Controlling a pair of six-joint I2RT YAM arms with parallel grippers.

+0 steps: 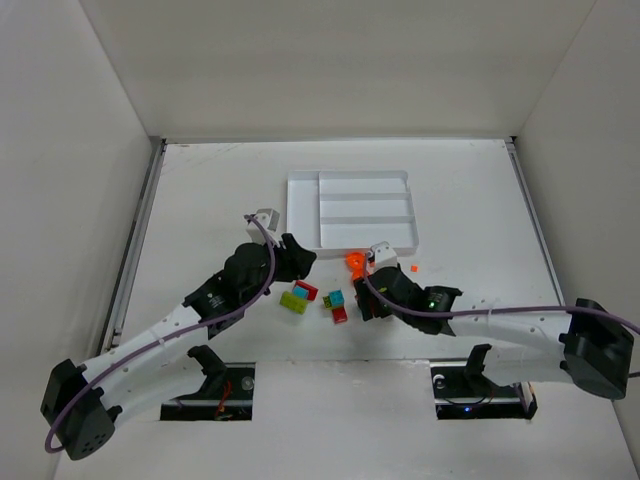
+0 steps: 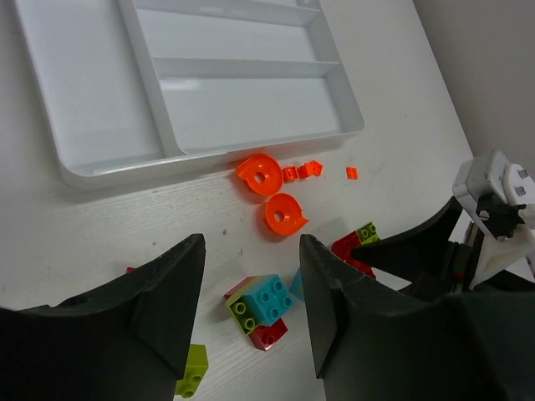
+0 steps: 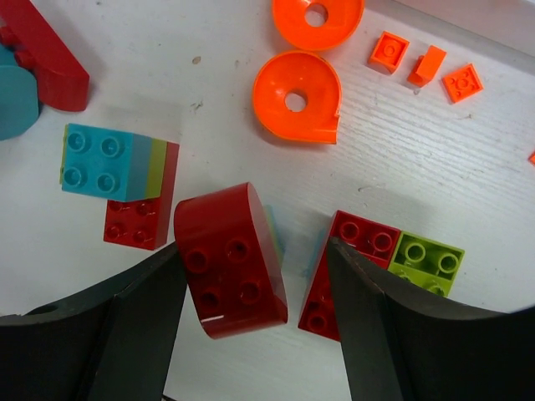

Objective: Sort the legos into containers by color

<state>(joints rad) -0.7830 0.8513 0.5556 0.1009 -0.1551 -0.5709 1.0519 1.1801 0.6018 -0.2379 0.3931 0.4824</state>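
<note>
I judge this the picking step: my right pincer (image 3: pixel 252 269) is apart around a red brick (image 3: pixel 230 263) on the tabletop (image 1: pixel 200 200), and the left pincer (image 2: pixel 251 255) is apart too. Next I must close, lift and carry to the tray (image 1: pixel 303 212) at 12 o'clock.

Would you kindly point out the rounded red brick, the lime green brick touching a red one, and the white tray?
rounded red brick (image 3: pixel 230 263): right wrist view, studded top.
lime green brick (image 3: pixel 426 261): right wrist view, studded top.
white tray (image 2: pixel 84 92): left wrist view, bare compartment floor.
</note>
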